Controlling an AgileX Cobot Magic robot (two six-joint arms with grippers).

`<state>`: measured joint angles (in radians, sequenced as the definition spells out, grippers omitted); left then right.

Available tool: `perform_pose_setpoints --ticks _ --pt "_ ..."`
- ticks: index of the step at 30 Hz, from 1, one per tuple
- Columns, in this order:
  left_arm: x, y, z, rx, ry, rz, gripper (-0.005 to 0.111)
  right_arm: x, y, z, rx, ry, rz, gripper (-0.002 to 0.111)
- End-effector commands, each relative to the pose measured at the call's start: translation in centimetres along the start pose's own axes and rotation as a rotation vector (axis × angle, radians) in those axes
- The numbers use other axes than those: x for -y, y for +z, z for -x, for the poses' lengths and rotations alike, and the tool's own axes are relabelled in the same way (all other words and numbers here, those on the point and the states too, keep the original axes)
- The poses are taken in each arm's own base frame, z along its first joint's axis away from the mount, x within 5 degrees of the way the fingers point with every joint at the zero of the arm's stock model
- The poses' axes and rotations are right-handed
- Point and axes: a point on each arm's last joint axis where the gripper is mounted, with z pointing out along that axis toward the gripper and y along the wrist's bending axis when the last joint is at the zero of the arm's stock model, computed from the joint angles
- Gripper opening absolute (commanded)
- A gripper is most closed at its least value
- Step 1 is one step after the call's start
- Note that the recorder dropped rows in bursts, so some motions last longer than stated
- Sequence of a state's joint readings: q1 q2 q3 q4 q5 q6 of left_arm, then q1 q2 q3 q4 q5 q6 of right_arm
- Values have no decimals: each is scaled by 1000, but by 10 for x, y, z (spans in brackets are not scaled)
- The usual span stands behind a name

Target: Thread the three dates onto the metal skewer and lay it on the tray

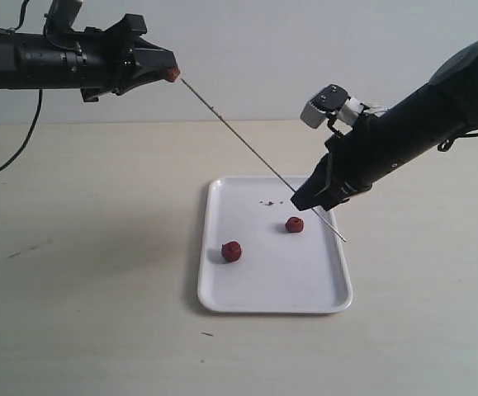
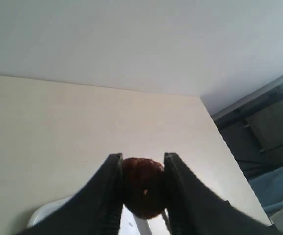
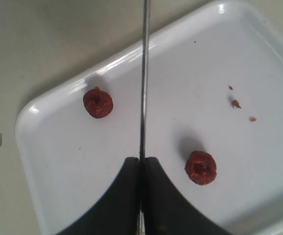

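My left gripper (image 1: 171, 74) (image 2: 142, 169) is raised high at the upper left, shut on one dark red-brown date (image 2: 142, 186) (image 1: 172, 74). The thin metal skewer (image 1: 247, 153) (image 3: 143, 78) slants from right beside that date down to my right gripper (image 1: 299, 199) (image 3: 142, 160), which is shut on it above the white tray (image 1: 329, 289) (image 3: 258, 54); the skewer's lower end sticks out past the fingers. Whether the tip touches the held date I cannot tell. Two more dates lie on the tray, one (image 1: 231, 252) (image 3: 98, 103) nearer the left, one (image 1: 295, 224) (image 3: 200, 167) just below the right gripper.
Small brown crumbs (image 1: 267, 201) (image 3: 235, 103) lie on the tray's far part. The tray rests on a pale beige table (image 1: 82, 272). A black cable (image 1: 24, 132) hangs from the left arm. A plain wall stands behind.
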<state>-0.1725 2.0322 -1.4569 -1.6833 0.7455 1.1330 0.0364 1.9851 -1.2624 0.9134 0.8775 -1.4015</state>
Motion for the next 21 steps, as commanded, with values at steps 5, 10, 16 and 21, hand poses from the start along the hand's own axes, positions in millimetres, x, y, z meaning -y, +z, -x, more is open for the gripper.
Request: perform_pose_setpoints --ticks 5,10,16,21 --pt "5 -4 3 7 0 -15 30 -1 -1 1 12 -2 6 0" --pt "7 -3 1 -5 6 -25 30 -1 -1 1 12 -2 6 0" --pt "8 -3 1 -10 6 -35 30 -1 -1 1 12 -2 6 0" --pt "8 -3 1 -9 0 -38 30 -1 -1 1 11 -2 8 0"
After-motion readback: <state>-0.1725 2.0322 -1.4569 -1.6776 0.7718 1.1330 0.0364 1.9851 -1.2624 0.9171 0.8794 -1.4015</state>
